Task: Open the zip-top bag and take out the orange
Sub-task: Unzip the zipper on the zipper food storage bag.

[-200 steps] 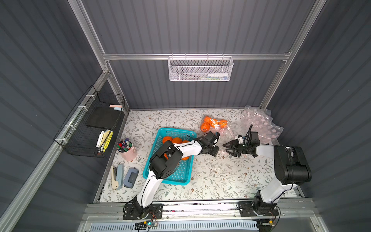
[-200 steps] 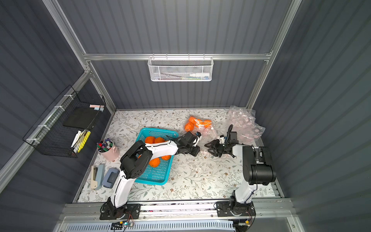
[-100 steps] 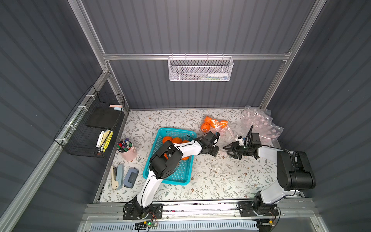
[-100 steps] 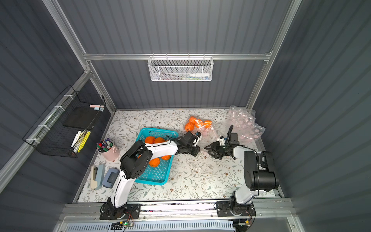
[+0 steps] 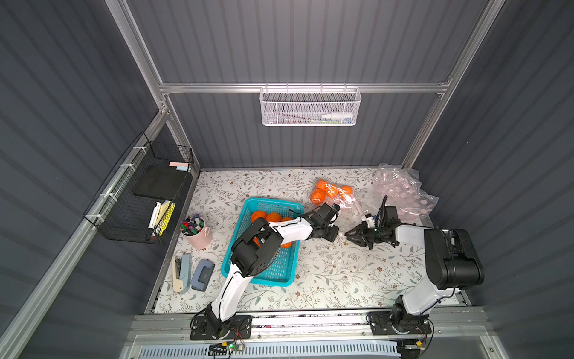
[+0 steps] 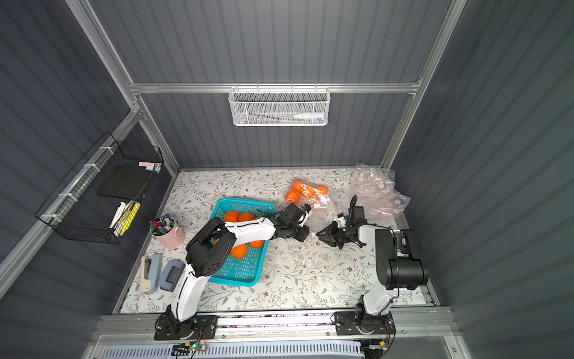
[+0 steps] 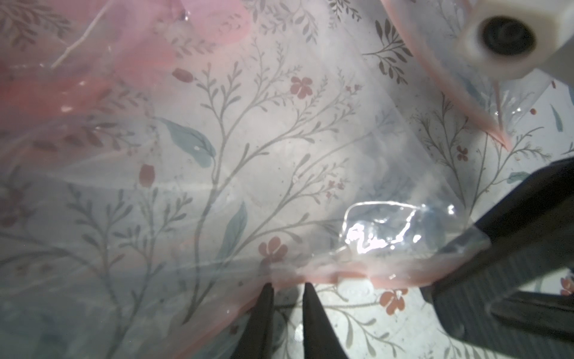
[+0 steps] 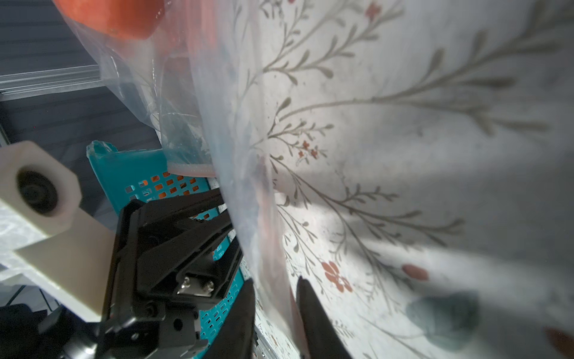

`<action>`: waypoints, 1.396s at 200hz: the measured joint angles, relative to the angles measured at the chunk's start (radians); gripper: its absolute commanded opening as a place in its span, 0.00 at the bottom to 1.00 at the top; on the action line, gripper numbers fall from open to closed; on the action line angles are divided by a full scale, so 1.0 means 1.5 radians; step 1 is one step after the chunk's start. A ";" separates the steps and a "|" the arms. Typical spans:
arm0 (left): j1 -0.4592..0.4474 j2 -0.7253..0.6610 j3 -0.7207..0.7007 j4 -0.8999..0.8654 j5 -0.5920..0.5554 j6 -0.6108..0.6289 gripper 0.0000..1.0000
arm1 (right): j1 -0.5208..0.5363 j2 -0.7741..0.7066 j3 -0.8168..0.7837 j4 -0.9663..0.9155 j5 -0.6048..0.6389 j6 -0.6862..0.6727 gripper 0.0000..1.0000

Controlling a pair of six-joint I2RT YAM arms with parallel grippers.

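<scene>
Floral tabletop [image 5: 326, 279]: left claw [image 7: 288, 284] clamps the zip-top bag [image 5: 348, 200] by its pink seal; right claw [image 8: 275, 281] straddles the film, grip unclear. Best to part the lips evenly, without dragging the orange [image 5: 318, 195].

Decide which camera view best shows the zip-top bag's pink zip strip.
Left wrist view: the pink zip strip runs large and close by the left gripper. The right wrist view shows a short blurred piece; both top views, a thin line.

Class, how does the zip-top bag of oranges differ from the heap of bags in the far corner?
The zip-top bag holds oranges; the heap of bags looks empty. The zip-top bag lies by the teal basket; the heap of bags sits crumpled in the corner. Both are clear, pink-tinted plastic.
</scene>
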 measured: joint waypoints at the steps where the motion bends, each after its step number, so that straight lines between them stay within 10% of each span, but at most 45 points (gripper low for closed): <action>1: 0.000 0.000 0.000 0.000 0.000 0.000 0.20 | 0.000 0.000 0.000 0.000 0.001 -0.001 0.21; 45: 0.000 0.000 0.000 0.000 0.000 0.000 0.24 | 0.000 -0.001 0.009 -0.001 0.006 -0.011 0.06; 81: -0.002 -0.004 -0.001 0.007 -0.007 0.023 0.56 | 0.000 -0.020 0.010 -0.002 0.010 0.000 0.00; 131: -0.009 -0.120 -0.079 0.024 -0.066 0.159 0.74 | 0.000 -0.125 0.023 -0.036 0.011 0.069 0.00; 210: -0.086 -0.255 -0.244 0.272 -0.109 0.563 0.75 | -0.004 -0.176 0.031 -0.058 -0.034 0.192 0.00; 279: -0.089 -0.217 -0.259 0.418 -0.124 0.643 0.61 | -0.008 -0.187 0.030 -0.059 -0.054 0.213 0.00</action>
